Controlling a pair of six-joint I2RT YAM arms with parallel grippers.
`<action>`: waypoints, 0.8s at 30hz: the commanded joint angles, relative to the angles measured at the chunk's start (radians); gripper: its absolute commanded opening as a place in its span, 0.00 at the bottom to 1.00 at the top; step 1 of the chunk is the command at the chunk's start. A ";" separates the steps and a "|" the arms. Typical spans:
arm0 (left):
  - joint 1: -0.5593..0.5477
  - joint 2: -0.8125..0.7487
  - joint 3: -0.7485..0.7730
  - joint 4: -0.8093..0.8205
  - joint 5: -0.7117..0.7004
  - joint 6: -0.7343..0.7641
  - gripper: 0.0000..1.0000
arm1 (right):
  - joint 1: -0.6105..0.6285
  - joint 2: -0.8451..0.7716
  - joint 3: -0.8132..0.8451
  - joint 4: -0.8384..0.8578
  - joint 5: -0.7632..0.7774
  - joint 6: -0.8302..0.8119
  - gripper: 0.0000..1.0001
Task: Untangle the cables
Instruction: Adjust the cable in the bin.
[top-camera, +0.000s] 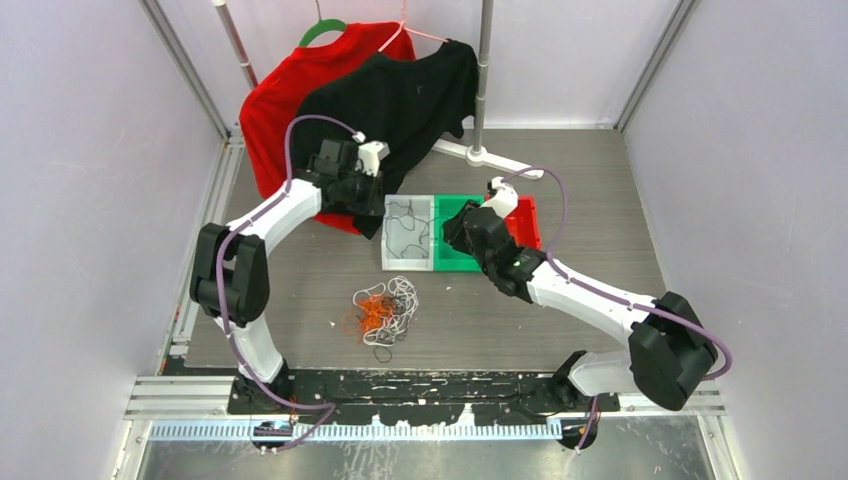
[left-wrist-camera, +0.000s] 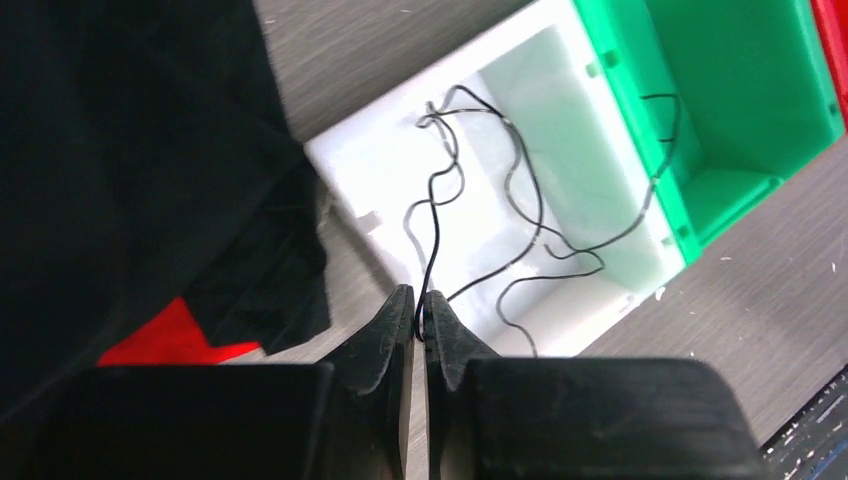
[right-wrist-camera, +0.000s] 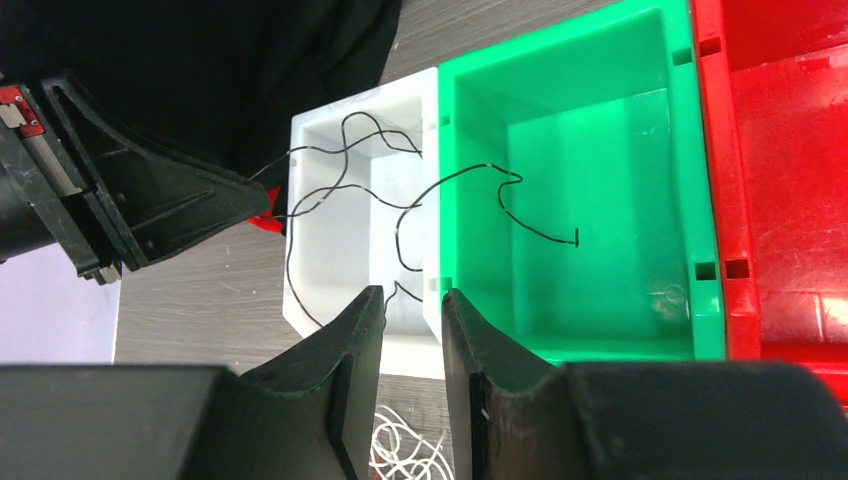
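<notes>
One thin black cable (left-wrist-camera: 433, 240) lies looped in the white bin (left-wrist-camera: 365, 165), and its far end hangs over the wall into the green bin (right-wrist-camera: 600, 200). My left gripper (left-wrist-camera: 420, 315) is shut on this black cable just outside the white bin's left rim, and it (right-wrist-camera: 255, 195) shows in the right wrist view with the black cable (right-wrist-camera: 455, 176) running off its tip. My right gripper (right-wrist-camera: 412, 300) hovers open over the near wall between the white and green bins, with a cable strand beside its left finger. A tangle of white and orange cables (top-camera: 385, 310) rests on the table in front of the bins.
A red bin (top-camera: 527, 215) stands to the right of the green bin (top-camera: 458, 235). A red shirt (top-camera: 285, 100) and a black shirt (top-camera: 400, 100) hang from a rack behind, with the black cloth (left-wrist-camera: 120, 150) close to my left gripper. The rack pole (top-camera: 484, 70) rises at the back.
</notes>
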 joint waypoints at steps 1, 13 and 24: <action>-0.068 -0.040 0.044 -0.003 -0.012 -0.024 0.08 | 0.000 -0.015 -0.009 0.044 0.037 0.016 0.33; -0.199 0.058 0.053 0.013 -0.209 0.156 0.03 | -0.001 -0.006 -0.042 0.058 0.047 0.034 0.33; -0.259 0.179 0.032 0.091 -0.370 0.319 0.02 | -0.027 -0.085 -0.072 0.012 0.073 0.021 0.33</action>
